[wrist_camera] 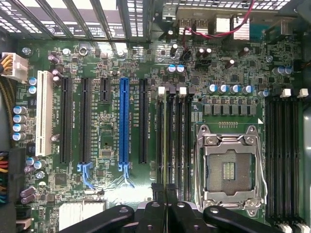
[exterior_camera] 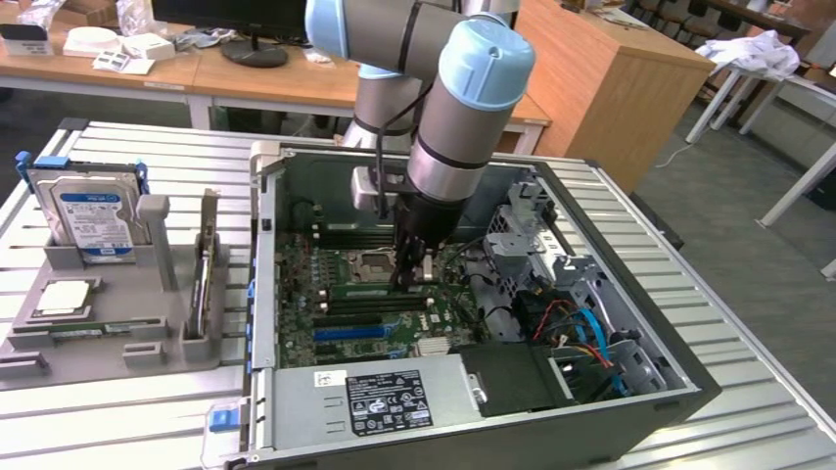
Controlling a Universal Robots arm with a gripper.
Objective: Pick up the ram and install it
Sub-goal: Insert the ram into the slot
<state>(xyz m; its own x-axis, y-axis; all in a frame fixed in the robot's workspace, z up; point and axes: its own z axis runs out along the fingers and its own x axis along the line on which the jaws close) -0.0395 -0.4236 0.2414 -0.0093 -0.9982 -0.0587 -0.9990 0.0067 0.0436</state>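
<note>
Inside the open computer case, the tool hangs low over the motherboard with its fingers pressed together. The ram appears to sit along a memory slot. In the exterior view it runs 9-to-3, reaching from the tool's tips toward 9 o'clock. Whether the tips pinch its near end cannot be told.
</note>
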